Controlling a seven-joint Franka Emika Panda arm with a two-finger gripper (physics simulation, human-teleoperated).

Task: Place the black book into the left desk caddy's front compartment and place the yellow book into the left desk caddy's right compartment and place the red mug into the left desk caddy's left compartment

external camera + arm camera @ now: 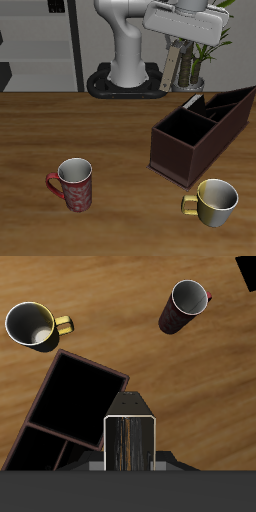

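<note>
Red mug (74, 184): glossy, mottled pink-red cylinder with a grey interior. It stands upright near the table's front edge, well apart from the caddy and not yet loaded. Gripper (180, 42): the jaws are clenched on the top of the yellow book (172, 68), a thin rigid slab with a speckled olive cover and pale edges. The book hangs slightly tilted, high above the table (110, 130) and near the left side of the left desk caddy (190, 145). Hazard: a thin, smooth cover held only at its upper end may swing or slip. If lowered while tilted, its lower corner is likely to catch a divider or the rim, or enter a narrow section instead of the right compartment (78, 396). The caddy is a dark maroon, straight-walled box. Pale-yellow mug (215, 201): glossy, standing near the caddy's front corner, a collision risk on a low approach.
</note>
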